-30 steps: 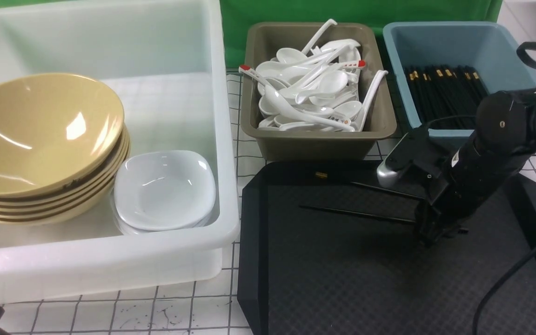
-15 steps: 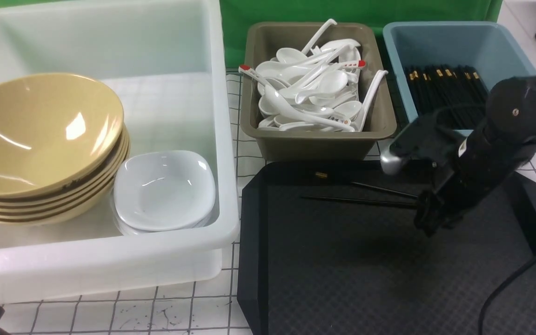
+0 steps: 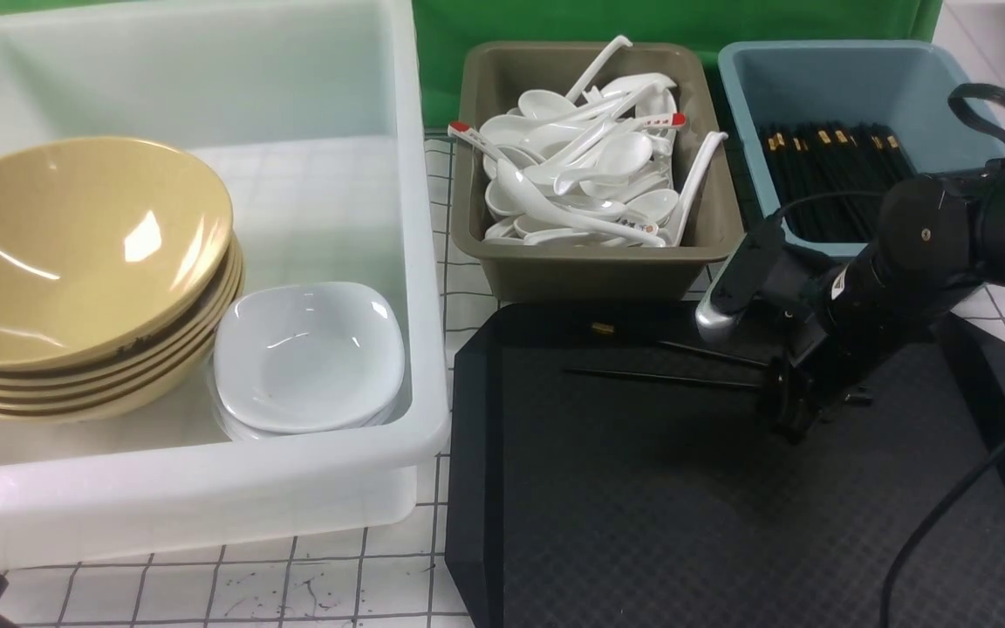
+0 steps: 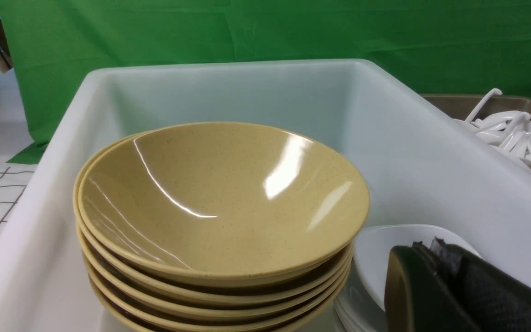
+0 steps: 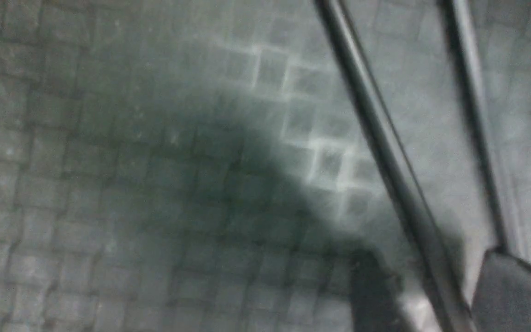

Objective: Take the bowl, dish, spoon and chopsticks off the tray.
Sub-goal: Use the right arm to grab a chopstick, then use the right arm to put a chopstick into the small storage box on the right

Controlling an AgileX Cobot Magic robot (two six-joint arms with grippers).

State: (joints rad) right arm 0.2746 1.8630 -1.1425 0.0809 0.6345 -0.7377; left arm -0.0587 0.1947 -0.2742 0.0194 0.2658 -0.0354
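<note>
At 9 o'clock the white tub (image 3: 206, 497) holds the bowl (image 3: 75, 244) and dish (image 3: 306, 353). On the black tray (image 3: 642, 523) I see only the chopsticks (image 3: 659, 378), near its 12 o'clock edge, so they are my step now. My right gripper (image 3: 786, 414) sits at their 3 o'clock ends, one stick between its fingers. It does not grip yet. Next I need that stick pinched, then carried to the blue bin (image 3: 851, 78) at 1 o'clock. My left gripper (image 4: 431, 263) is closed on nothing.

Tub (image 3: 420, 262), left, holds bowls (image 3: 75, 244), dishes (image 3: 306, 358) to their right | tray (image 3: 642, 523), right of tub: chopsticks (image 3: 659, 377) on it | spoon bin (image 3: 590, 275) behind tray | chopstick bin (image 3: 860, 78) right of that
</note>
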